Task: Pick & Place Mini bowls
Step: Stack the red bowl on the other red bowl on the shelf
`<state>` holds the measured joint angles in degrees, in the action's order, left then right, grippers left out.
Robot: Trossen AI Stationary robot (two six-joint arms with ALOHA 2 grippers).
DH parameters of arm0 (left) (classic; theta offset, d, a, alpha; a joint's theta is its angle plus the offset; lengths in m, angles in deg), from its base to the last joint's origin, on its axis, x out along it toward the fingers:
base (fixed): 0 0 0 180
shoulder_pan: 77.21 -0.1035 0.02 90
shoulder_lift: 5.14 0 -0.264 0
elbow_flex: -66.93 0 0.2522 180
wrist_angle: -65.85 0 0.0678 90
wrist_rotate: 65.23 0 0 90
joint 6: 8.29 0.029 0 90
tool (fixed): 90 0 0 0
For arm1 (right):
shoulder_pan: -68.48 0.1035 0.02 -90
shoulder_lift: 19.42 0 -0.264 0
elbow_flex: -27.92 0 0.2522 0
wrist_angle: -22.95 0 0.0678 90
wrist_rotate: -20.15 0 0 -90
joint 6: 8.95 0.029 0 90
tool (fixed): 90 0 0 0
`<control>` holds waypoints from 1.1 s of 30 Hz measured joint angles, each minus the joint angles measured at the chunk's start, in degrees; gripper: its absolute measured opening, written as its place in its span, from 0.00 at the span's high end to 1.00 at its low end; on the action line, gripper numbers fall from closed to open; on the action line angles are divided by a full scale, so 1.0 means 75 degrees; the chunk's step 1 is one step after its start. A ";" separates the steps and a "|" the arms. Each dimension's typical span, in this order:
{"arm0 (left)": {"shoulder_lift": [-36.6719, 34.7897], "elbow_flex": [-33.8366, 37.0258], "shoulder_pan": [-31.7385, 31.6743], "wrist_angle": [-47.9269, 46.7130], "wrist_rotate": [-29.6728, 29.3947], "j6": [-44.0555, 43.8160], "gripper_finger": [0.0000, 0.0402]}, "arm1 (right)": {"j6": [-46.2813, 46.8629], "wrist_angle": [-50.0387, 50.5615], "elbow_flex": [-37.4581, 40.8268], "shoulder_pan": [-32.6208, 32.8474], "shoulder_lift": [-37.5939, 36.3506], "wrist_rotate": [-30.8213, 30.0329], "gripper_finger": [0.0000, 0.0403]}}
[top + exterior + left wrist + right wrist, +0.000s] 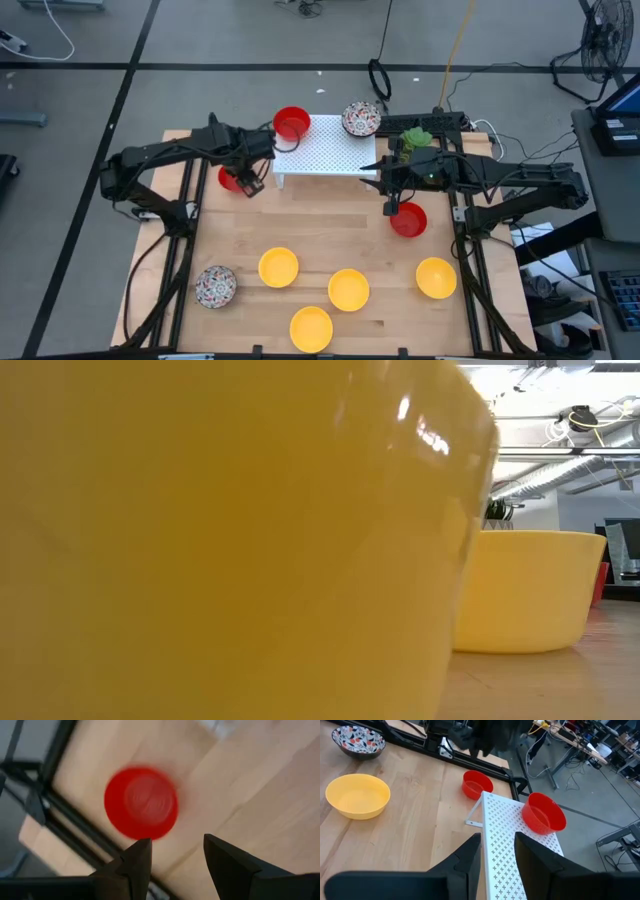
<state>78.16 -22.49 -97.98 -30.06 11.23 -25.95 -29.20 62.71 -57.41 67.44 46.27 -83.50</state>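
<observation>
The high view shows several mini bowls. A red bowl [291, 123] and a speckled bowl [361, 118] stand on the white rack [325, 155]. On the table sit a red bowl [231, 181], another red bowl [409, 221], several yellow bowls such as one [278, 266], and a speckled bowl [215, 286]. My left gripper [252, 178] [175, 852] hovers open above the left red bowl [141, 802], touching nothing. My right gripper [388, 200] [497, 847] is open and empty beside the right red bowl, at the rack's [512, 835] right end.
A small potted plant [415, 138] stands right of the rack near my right arm. In the low view a yellow bowl [220, 540] right at the camera fills most of the picture; a second yellow bowl [525, 592] stands behind. Bare wood lies between the rack and the yellow bowls.
</observation>
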 joint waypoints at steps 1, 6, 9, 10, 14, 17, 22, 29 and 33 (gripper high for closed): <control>0.0012 0.0274 -0.0045 0.0084 0.0002 0.0077 0.54 | 0.0000 0.0005 0.0000 0.0001 0.0000 0.0000 0.74; 0.0020 0.1666 -0.0491 0.0855 0.0190 0.0577 0.54 | 0.0000 0.0006 0.0000 0.0003 0.0000 0.0000 0.74; 0.0019 0.2289 -0.0804 0.1440 0.0323 0.0662 0.54 | 0.0000 0.0003 0.0000 0.0001 0.0000 0.0000 0.74; 0.0019 0.2459 -0.0900 0.1648 0.0315 0.0667 0.54 | 0.0003 0.0003 0.0000 0.0003 0.0000 0.0000 0.74; 0.0013 0.2951 -0.1174 0.2410 0.0405 0.0946 0.54 | 0.0003 0.0003 0.0000 0.0003 0.0000 0.0000 0.74; 0.0016 0.3259 -0.1254 0.2949 0.0541 0.1295 0.54 | 0.0003 0.0000 0.0000 0.0003 0.0000 0.0000 0.74; 0.0016 0.3719 -0.1336 0.3680 0.0481 0.1523 0.54 | 0.0003 -0.0002 0.0000 0.0002 0.0000 0.0000 0.74; 0.0016 0.4174 -0.1326 0.4336 0.0670 0.1692 0.56 | 0.0003 -0.0003 0.0000 0.0002 0.0000 0.0000 0.74; 0.0016 0.4230 -0.1311 0.4455 0.0629 0.1692 0.67 | 0.0003 0.0000 0.0000 0.0003 0.0000 0.0000 0.74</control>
<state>78.28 9.23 -107.81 3.34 15.95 -13.26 -29.17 62.71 -57.41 67.47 46.27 -83.50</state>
